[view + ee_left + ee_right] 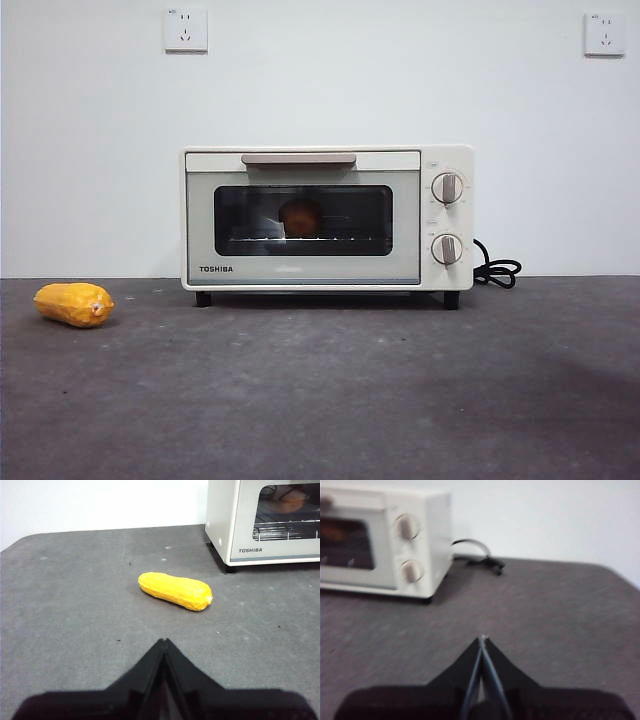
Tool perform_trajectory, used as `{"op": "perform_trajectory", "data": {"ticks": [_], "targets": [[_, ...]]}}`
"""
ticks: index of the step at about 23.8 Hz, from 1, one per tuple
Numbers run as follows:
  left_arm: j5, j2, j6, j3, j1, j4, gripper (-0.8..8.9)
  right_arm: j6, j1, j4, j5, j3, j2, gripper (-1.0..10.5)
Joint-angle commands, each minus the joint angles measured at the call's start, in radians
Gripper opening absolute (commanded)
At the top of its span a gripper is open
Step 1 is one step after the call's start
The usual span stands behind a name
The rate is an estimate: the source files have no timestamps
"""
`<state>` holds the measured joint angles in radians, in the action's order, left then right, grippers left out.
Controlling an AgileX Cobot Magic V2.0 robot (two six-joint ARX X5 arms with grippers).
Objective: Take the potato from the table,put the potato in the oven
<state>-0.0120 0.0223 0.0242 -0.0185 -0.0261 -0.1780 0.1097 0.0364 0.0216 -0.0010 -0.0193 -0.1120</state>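
Front view is showing the oven (327,218) standing at the back of the table (330,400) against the wall, its door shut, and the potato (300,217) is sitting on the rack behind the dark glass, so the placing looks done. A yellow ridged vegetable (74,304) is lying well apart from the oven, near the picture's left edge, and neither arm is showing.

Left wrist view is showing the left gripper (164,641) hanging over bare table with its jaws pressed together and nothing between them; the yellow vegetable is lying ahead of it, clear of the oven's corner and the table's rounded edge.

Right wrist view, somewhat blurred, is showing the right gripper (482,638) with jaws likewise closed and empty, wide room lying between it, the oven's knobs (408,527) and the black cord (482,560).
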Motion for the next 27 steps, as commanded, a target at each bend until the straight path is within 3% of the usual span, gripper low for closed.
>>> {"op": "perform_trajectory", "data": {"ticks": [1, 14, 27], "targets": [[-0.003, 0.0, -0.006, 0.01, -0.003, 0.01, -0.04, 0.002, -0.021, -0.012, -0.036, 0.005, 0.023, 0.0], [-0.003, 0.0, -0.006, 0.01, -0.003, 0.01, -0.04, -0.01, -0.038, -0.148, 0.016, 0.005, 0.105, 0.0], [-0.003, 0.009, -0.006, 0.01, -0.003, 0.01, -0.04, -0.183, -0.038, -0.212, 0.028, 0.005, 0.104, 0.0]]}}
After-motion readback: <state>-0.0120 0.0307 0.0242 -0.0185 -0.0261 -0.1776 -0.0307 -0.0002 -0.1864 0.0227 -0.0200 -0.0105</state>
